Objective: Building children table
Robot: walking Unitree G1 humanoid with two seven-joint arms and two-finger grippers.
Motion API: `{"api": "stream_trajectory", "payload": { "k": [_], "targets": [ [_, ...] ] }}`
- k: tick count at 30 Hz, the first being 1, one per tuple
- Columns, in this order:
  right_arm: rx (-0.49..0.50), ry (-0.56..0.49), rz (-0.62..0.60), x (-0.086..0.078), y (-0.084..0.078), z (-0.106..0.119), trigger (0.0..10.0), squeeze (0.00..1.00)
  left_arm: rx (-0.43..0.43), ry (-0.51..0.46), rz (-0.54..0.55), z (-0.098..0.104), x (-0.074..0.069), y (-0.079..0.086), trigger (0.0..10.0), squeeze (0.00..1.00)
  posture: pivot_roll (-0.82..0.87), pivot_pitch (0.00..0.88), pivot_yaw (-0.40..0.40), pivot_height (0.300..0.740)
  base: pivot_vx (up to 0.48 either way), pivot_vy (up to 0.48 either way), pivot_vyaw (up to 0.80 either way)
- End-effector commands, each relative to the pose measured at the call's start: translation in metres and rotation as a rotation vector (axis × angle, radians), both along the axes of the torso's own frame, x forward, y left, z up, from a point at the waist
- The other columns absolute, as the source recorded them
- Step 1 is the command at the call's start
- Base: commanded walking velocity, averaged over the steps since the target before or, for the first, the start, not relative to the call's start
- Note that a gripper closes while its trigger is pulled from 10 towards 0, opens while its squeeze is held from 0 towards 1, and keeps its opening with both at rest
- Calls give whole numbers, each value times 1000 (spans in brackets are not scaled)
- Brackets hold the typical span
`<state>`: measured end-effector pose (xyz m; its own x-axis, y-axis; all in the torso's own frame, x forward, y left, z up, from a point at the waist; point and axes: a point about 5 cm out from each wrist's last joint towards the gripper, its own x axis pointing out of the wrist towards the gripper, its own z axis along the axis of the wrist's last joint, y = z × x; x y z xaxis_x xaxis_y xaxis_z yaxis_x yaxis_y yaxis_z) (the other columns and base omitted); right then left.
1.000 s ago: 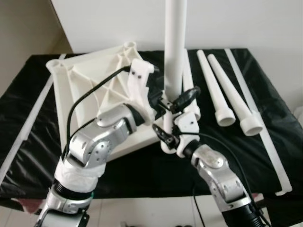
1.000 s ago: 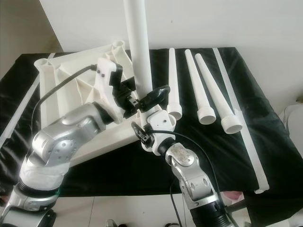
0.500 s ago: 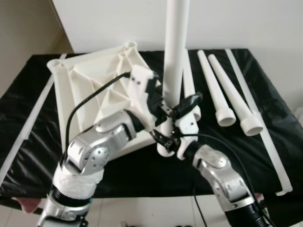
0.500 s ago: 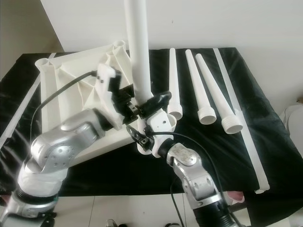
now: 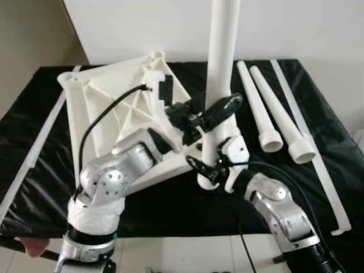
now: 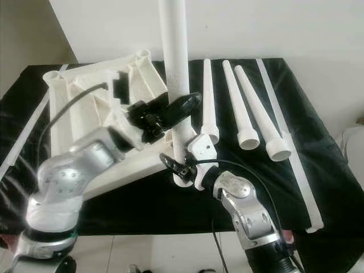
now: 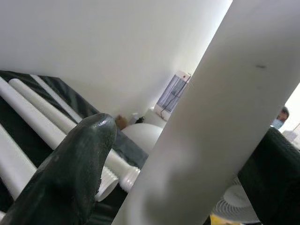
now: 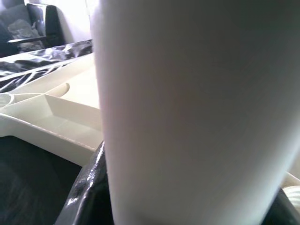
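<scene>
Change: the left gripper (image 5: 213, 111) has swung across the upright leg (image 5: 220, 74), its white wrist block turned away.
Meaning: probably a fresh grip for twisting the leg into the tabletop's (image 5: 108, 108) near right corner (not seated for certain).
Left jaws: one finger each side of the leg, open.
Right gripper (image 5: 207, 170): clamped low on the leg's base, as before.
Spare legs (image 5: 264, 116): lying flat, far right on the black cloth (image 5: 335, 142).
</scene>
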<state>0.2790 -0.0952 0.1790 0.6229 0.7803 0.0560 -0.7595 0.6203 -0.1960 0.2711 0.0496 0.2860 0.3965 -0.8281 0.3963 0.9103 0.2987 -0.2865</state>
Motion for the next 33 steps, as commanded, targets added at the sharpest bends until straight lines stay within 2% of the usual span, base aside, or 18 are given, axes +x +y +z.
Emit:
{"api": "stream_trajectory", "payload": {
  "k": [1, 3, 4, 5, 9, 10, 11, 12, 13, 14, 16, 18, 19, 21, 23, 26, 29, 33],
  "targets": [
    [-8, -13, 47, -4, 5, 2, 10000, 0, -5, -24, -4, 6, 0, 0, 0, 0, -53, 142, 56, 740, 0, 0, 0],
    [-12, -13, 52, -4, 5, 2, 10000, 0, -2, -26, -15, 6, -1, -1, 0, 0, -51, 141, 55, 740, 0, 0, 0],
    [-14, -13, 56, -4, 5, 2, 10000, 0, 12, -40, -16, 7, -2, 0, 10000, 0, -51, 141, 55, 740, 0, 0, 0],
    [-16, -13, 63, -4, 5, 2, 10000, 0, 26, -49, -7, 7, -2, 1, 0, 0, -49, 141, 53, 740, 0, 0, 0],
    [-18, -16, 67, -3, 5, 2, 10000, 0, 57, -71, 8, 6, -2, 2, 0, 0, -49, 141, 53, 740, 0, 0, 0],
    [-15, -20, 67, -3, 5, 3, 10000, 0, 153, -136, 42, 0, -2, 1, 10000, 0, -48, 140, 52, 740, 0, 0, 0],
    [-13, -23, 66, -3, 4, 3, 10000, 0, 222, -183, 62, -4, -2, 0, 10000, 0, -48, 138, 52, 740, 0, 0, 0],
    [-10, -25, 58, -2, 3, 4, 10000, 0, 283, -247, 87, -8, -2, -1, 3098, 0, -48, 137, 50, 740, 0, 0, 0],
    [-10, -25, 58, -2, 3, 4, 10000, 0, 283, -247, 87, -8, -2, -1, 3098, 0, -48, 137, 50, 740, 0, 0, 0],
    [-4, -27, 46, 0, 2, 4, 10000, 0, 342, -315, 80, -12, -5, -3, 0, 0, -49, 135, 47, 740, 0, 0, 0],
    [10, -31, 22, 3, 0, 6, 10000, 0, 401, -375, 85, -15, -7, -4, 0, 0, -51, 132, 46, 740, 0, 0, 0],
    [18, -32, 7, 4, -1, 7, 10000, 0, 417, -382, 96, -16, -6, -5, 0, 0, -51, 132, 46, 740, 0, 0, 0],
    [50, -43, -47, 10, -3, 11, 10000, 0, 406, -369, 125, -13, -2, -2, 10000, 0, -54, 134, 46, 740, 0, 0, 0],
    [50, -43, -47, 10, -3, 11, 10000, 0, 406, -369, 125, -13, -2, -2, 10000, 0, -54, 134, 46, 740, 0, 0, 0],
    [109, -54, -142, 17, -7, 16, 10000, 0, 375, -337, 149, -8, 4, 4, 10000, 0, -52, 134, 46, 740, 0, 0, 0],
    [123, -58, -177, 19, -8, 17, 10000, 0, 347, -317, 157, -4, 5, 7, 10000, 0, -51, 134, 46, 740, 0, 0, 0],
    [151, -53, -278, 26, -11, 17, 10000, 0, 222, -263, 164, 9, 7, 15, 10000, 0, -47, 138, 45, 740, 0, 0, 0],
    [174, -49, -351, 32, -15, 17, 10000, 0, 199, -267, 196, 12, 10, 21, 10000, 0, -44, 149, 41, 740, 0, 0, 0]
  ]
}}
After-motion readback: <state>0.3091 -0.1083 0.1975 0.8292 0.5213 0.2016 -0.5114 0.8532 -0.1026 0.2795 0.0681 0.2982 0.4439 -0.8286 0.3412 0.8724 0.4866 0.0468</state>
